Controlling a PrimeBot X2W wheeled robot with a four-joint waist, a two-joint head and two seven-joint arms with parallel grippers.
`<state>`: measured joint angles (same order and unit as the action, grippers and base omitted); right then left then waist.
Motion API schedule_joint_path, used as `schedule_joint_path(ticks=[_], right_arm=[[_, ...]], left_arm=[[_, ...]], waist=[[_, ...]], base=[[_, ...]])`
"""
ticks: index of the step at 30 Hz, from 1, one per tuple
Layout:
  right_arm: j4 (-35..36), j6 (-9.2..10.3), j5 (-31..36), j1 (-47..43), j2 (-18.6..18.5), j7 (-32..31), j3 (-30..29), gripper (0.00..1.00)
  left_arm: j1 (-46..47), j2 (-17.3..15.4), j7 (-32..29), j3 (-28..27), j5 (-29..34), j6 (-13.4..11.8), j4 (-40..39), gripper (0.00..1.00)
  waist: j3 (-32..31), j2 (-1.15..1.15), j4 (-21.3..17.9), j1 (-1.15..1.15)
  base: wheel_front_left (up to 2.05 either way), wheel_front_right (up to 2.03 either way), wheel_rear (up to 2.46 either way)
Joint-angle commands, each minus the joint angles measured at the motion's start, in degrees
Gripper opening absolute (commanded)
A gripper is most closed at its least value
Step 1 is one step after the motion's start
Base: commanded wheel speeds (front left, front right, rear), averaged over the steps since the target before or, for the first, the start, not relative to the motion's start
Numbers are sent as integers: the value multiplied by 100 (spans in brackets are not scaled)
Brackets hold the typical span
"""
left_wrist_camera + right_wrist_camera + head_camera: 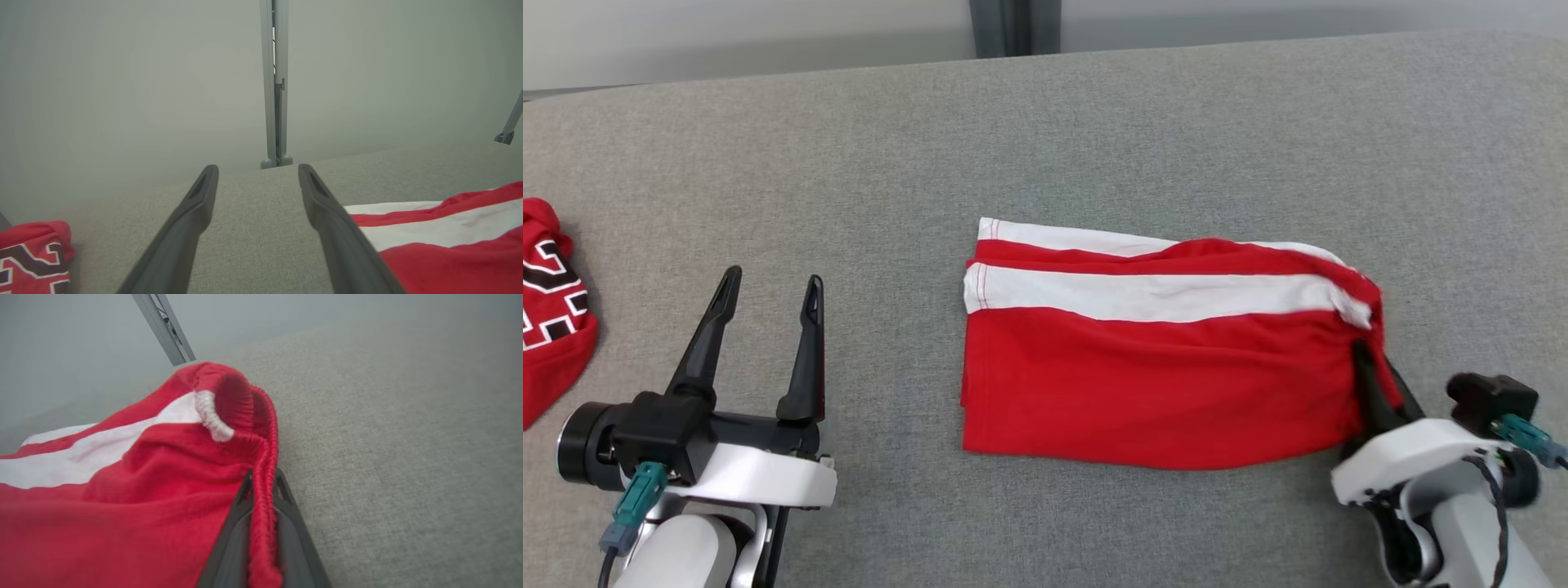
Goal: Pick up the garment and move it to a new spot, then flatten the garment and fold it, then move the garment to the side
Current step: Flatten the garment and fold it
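The garment is a pair of red shorts with white side stripes, lying folded flat in the middle of the grey surface. My right gripper is shut on its elastic waistband at the right end; in the right wrist view the gathered waistband runs between the two dark fingers, and the right gripper pinches it. The cloth there is bunched and slightly raised. My left gripper stands open at the lower left, well apart from the garment, with bare surface between the left gripper fingers.
A second red garment with black and white lettering lies bunched at the far left edge, also seen as a red heap beside my left fingers. A grey post stands behind the far edge of the surface.
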<state>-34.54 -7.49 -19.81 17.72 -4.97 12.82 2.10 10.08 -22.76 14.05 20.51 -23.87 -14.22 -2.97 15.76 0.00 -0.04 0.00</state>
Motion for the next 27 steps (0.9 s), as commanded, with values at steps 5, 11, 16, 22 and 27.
schedule_joint_path(ticks=[5,11,16,22,27], right_arm=[[872,-2,-384,-17,78,-241,512,0],[2435,-2,-502,-154,142,-590,1232,0],[2796,-2,-551,64,190,-778,1904,0],[2121,-2,-745,565,194,-749,2702,0],[1314,-3,-990,1085,190,-585,3356,0]], left_arm=[[104,-74,-35,14,-3,-2,-36,100],[135,-50,-61,93,-13,22,-28,100],[234,0,-61,173,-15,59,22,100],[332,92,-39,279,-34,158,131,100],[402,135,-5,325,-39,211,261,100]], waist=[[-13,0,-66,0],[-27,0,-56,0],[-9,0,44,0],[93,0,244,0],[204,0,376,0]], base=[[0,0,0],[0,0,0],[0,0,0],[0,0,0],[0,0,0]])
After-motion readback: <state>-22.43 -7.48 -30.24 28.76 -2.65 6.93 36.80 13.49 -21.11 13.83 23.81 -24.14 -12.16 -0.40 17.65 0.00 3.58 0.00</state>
